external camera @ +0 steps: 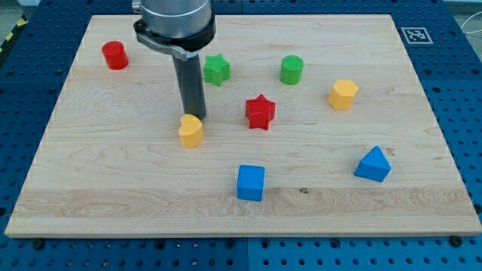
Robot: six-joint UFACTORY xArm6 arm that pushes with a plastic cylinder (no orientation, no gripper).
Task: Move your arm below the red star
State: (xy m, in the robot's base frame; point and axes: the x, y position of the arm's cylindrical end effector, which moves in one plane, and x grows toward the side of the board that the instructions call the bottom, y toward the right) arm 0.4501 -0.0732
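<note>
The red star [260, 111] sat on the worktop [113, 188]. My tip [193, 117] was left of it, touching a yellow block [191, 131]. No jaws showed.

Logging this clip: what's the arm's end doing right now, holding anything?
No claw: my tip holds nothing, sits at the yellow block's top edge, left of the red star.

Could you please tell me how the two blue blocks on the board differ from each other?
The blue cube has square faces; the blue triangular block narrows to a point on top. The cube sits nearer the board's middle, the triangular block nearer the view's right edge. Both are the same blue and lie far from my tip.
</note>
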